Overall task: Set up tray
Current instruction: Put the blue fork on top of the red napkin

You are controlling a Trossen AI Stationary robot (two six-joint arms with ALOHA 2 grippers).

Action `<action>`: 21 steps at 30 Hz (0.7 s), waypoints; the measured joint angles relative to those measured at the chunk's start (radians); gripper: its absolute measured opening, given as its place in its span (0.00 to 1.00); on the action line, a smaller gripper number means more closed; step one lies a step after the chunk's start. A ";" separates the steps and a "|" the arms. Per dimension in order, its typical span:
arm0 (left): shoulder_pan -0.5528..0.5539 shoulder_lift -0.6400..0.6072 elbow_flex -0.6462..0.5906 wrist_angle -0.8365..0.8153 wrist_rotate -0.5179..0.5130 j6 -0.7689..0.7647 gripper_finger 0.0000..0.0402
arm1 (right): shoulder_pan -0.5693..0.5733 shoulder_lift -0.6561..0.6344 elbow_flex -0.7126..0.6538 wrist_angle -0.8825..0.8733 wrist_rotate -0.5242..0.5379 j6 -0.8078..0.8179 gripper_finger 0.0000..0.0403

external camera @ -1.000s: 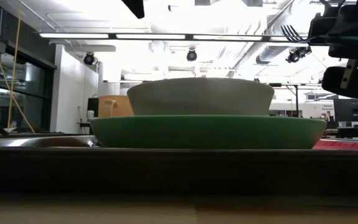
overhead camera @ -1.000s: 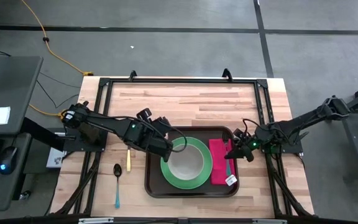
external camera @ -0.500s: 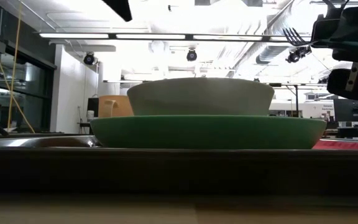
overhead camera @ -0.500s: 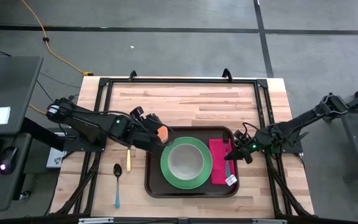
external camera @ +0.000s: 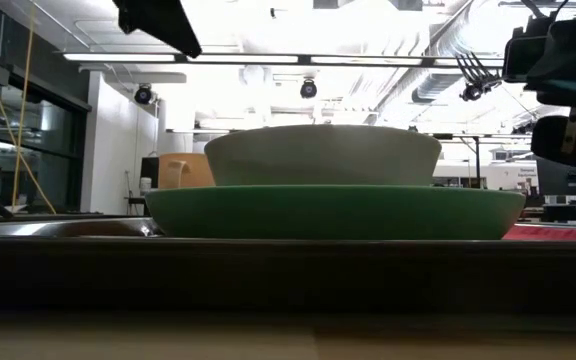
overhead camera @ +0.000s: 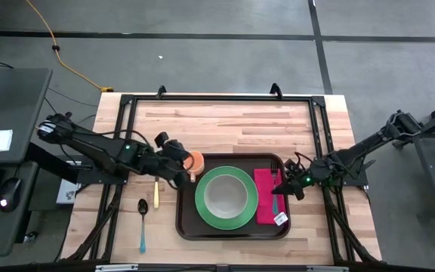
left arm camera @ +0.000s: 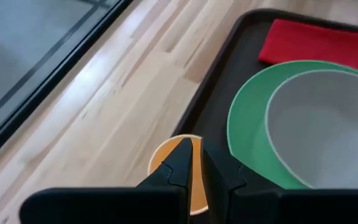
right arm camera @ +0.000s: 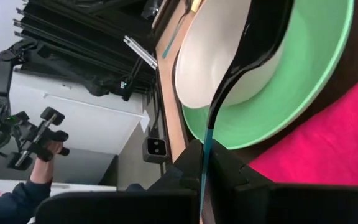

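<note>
The dark-brown tray point(overhead camera: 187, 227) lies on the wooden table. It carries a green plate point(overhead camera: 205, 214) with a pale bowl point(overhead camera: 226, 196) on it, and a red napkin point(overhead camera: 266, 198) beside the plate. My left gripper point(overhead camera: 185, 167) hovers over the tray's far left corner, nearly shut and empty, above an orange cup point(overhead camera: 195, 160). My right gripper point(overhead camera: 284, 183) is above the napkin, shut on a fork with a blue handle; the fork's tines point(external camera: 473, 68) show high in the low view. My left gripper holds nothing; the orange cup stands below its fingers. The fingers slant down from the table's left. The cup stands on the tray. My right gripper pinches the fork's blue handle point(right arm camera: 205, 167) between its two fingers, which lie along the handle. The dark head point(right arm camera: 260, 37) reaches forward over the napkin. The fork is lifted clear of the napkin.
A spoon point(overhead camera: 143, 221) with a blue handle and a knife point(overhead camera: 156, 193) with a yellow handle lie on the table left of the tray. A black frame point(overhead camera: 217, 98) borders the table. Bare wood lies beyond the tray's far side.
My left gripper has drawn back from above the plate toward the table's left edge, sinking and tipping as it went. It carries nothing; the orange cup stands at the tray's far left corner. The right gripper's fork has turned a little.
</note>
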 joint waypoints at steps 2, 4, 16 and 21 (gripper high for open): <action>0.000 -0.039 -0.055 0.068 0.001 0.041 0.16 | 0.006 0.008 0.000 0.005 0.016 0.009 0.00; 0.000 -0.078 -0.109 0.168 0.005 0.086 0.16 | 0.014 0.012 0.000 0.001 0.033 0.010 0.00; 0.000 -0.174 -0.255 0.321 0.049 0.164 0.16 | 0.059 0.054 0.000 -0.003 0.092 0.069 0.00; 0.000 -0.175 -0.272 0.332 0.053 0.168 0.16 | 0.078 0.077 0.000 -0.005 0.111 0.092 0.00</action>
